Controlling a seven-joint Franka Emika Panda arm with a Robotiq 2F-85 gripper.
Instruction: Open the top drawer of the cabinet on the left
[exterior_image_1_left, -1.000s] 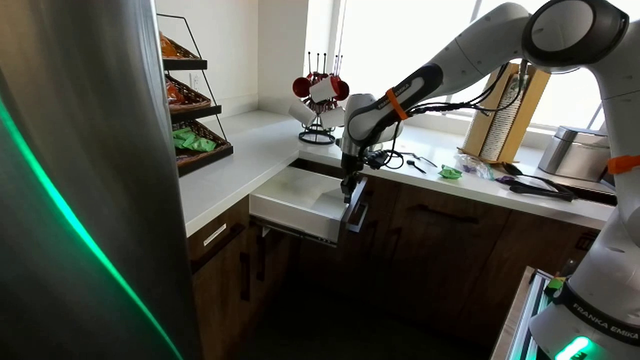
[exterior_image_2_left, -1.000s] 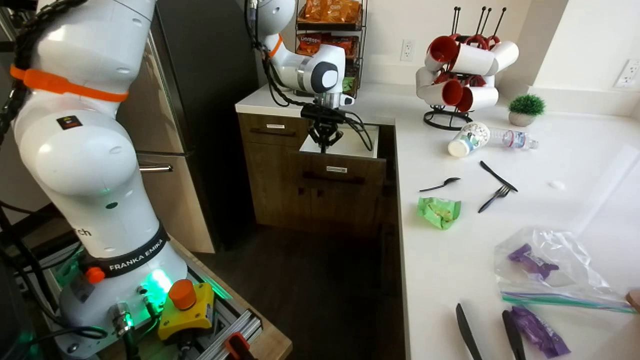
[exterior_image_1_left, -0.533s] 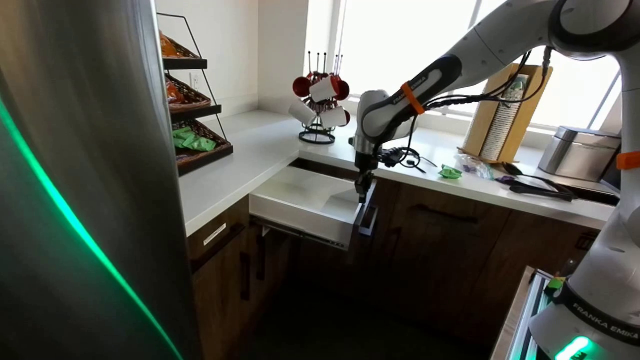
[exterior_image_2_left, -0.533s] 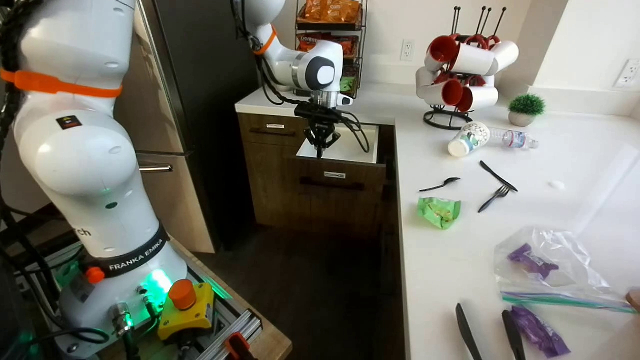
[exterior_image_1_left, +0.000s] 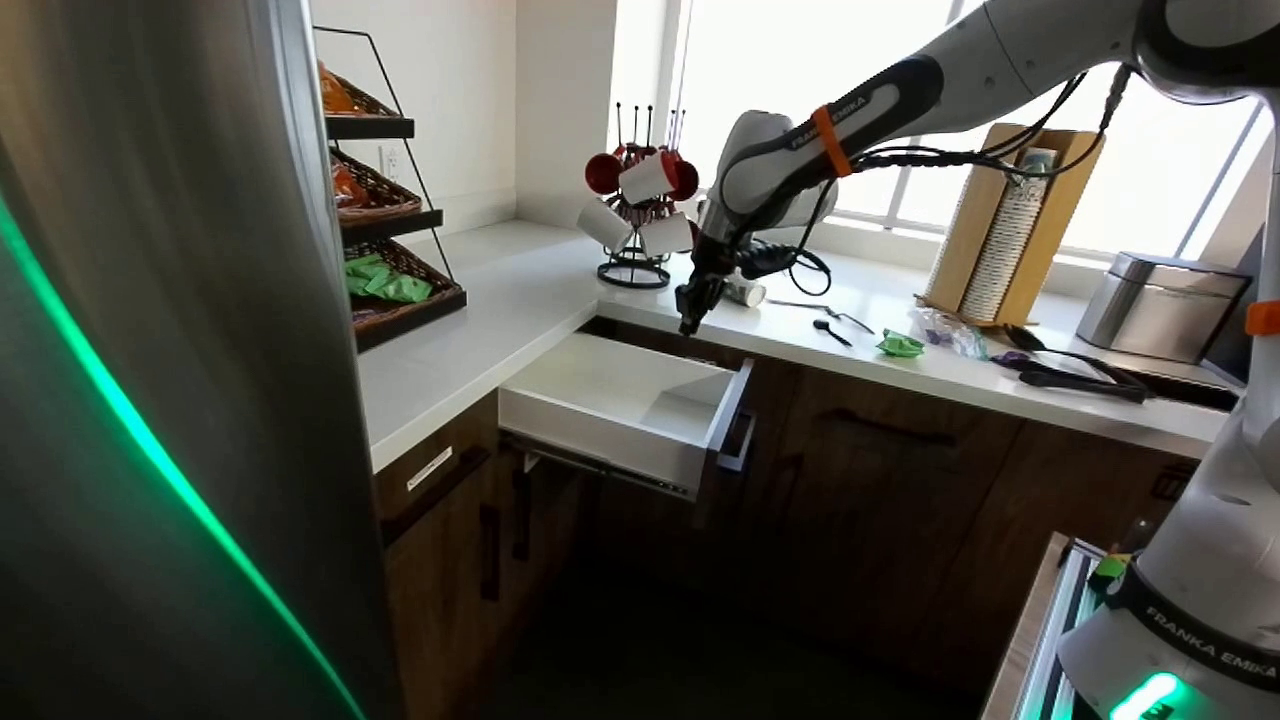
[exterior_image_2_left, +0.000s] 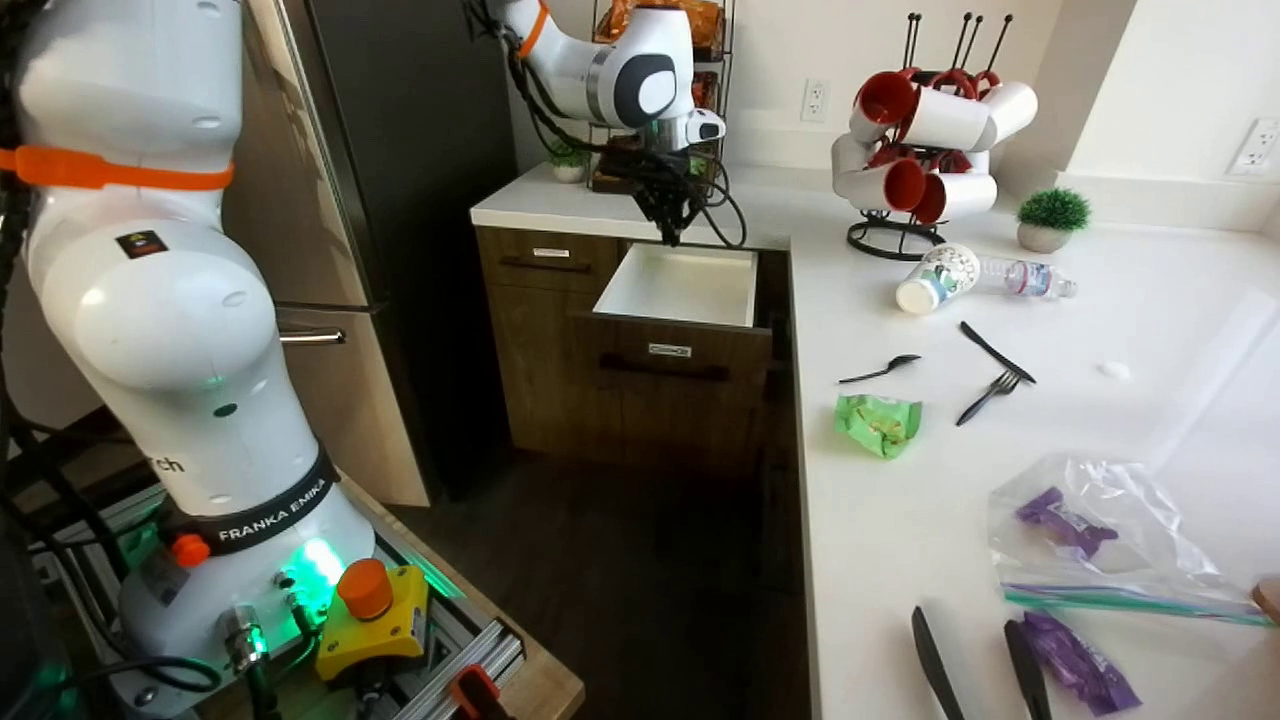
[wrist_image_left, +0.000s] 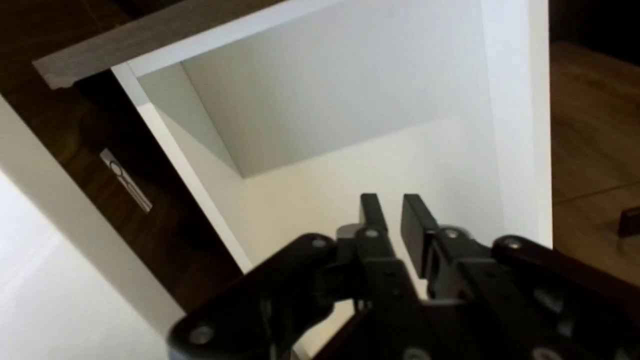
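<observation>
Both exterior views: mugs (exterior_image_2_left: 945, 120) near open drawer (exterior_image_1_left: 622, 392)

Top drawer (exterior_image_2_left: 682, 290) is creamy white inside, dark brown woodgrain on the front (exterior_image_2_left: 705, 338), and the cabinet (exterior_image_2_left: 548, 360) matches that brown. Gripper (wrist_image_left: 392, 210) is mostly black, arm (exterior_image_2_left: 150, 310) is white with orange bands (exterior_image_2_left: 120, 170), mugs (exterior_image_2_left: 938, 122) are white with red insides, wrapper (exterior_image_2_left: 880, 425) is lime green.

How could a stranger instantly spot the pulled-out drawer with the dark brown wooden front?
Find the big steel refrigerator, then the dark brown wooden cabinet beside it, under a white countertop. Near the countertop's inner corner, the wide, shallow, pulled-out drawer juts forward. Unlike the closed dark brown wooden drawer next to it, it shows a cream-white inside.
</observation>
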